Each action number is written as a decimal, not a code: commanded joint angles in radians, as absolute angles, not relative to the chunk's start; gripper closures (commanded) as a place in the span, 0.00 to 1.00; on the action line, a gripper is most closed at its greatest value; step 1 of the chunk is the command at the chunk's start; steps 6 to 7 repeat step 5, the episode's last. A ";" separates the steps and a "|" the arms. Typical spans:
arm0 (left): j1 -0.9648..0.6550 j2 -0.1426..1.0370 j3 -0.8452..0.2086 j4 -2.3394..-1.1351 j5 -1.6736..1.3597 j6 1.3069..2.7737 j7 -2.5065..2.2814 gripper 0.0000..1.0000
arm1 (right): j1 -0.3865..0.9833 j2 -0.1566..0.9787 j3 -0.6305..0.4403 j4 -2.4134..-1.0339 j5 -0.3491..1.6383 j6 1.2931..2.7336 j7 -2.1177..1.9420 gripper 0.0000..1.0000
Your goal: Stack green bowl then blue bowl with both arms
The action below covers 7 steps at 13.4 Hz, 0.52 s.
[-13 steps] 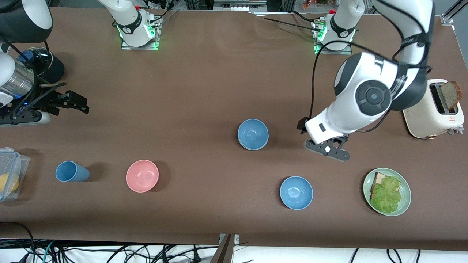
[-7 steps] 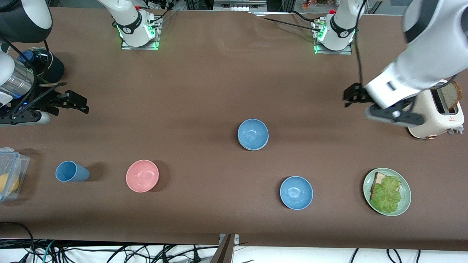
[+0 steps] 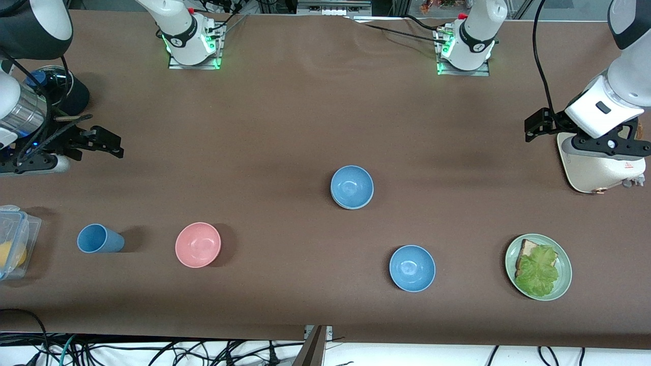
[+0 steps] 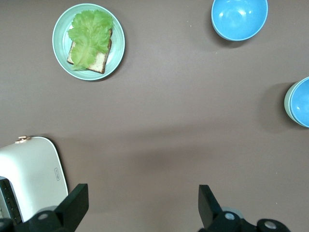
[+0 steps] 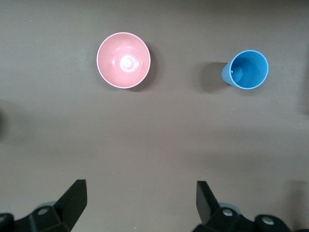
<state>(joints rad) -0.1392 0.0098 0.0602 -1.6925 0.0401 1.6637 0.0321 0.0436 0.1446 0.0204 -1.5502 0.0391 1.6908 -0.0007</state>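
Note:
A blue bowl (image 3: 352, 186) sits nested in the green bowl at mid-table. Only the green bowl's pale rim (image 4: 288, 102) shows around it in the left wrist view. A second blue bowl (image 3: 412, 268) stands alone, nearer the front camera; it also shows in the left wrist view (image 4: 239, 17). My left gripper (image 3: 608, 147) is open and empty over the toaster at the left arm's end of the table; its fingers (image 4: 73, 207) stand wide apart. My right gripper (image 3: 108, 144) is open and empty, waiting at the right arm's end of the table.
A white toaster (image 3: 590, 170) stands under my left gripper. A green plate with bread and lettuce (image 3: 563, 254) lies nearer the camera. A pink bowl (image 3: 198, 244), a blue cup (image 3: 99, 238) and a clear food box (image 3: 15, 239) sit toward the right arm's end.
My left arm has swung up and away from beside the stacked bowls toward the left arm's end, and is now over the toaster. The right arm and the bowls have not moved.

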 commanded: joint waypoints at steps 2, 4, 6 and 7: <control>-0.133 -0.052 0.052 -1.758 0.067 1.686 0.051 0.00 | 0.041 0.147 0.023 -1.531 0.034 1.674 -0.002 0.00; -0.132 -0.058 0.052 -1.773 0.067 1.686 0.051 0.00 | 0.041 0.147 0.025 -1.531 0.034 1.674 -0.002 0.00; -0.130 -0.058 0.052 -1.772 0.067 1.686 0.051 0.00 | 0.041 0.147 0.023 -1.531 0.034 1.674 -0.002 0.00; -0.130 -0.058 0.052 -1.772 0.067 1.686 0.051 0.00 | 0.041 0.147 0.023 -1.531 0.034 1.674 -0.002 0.00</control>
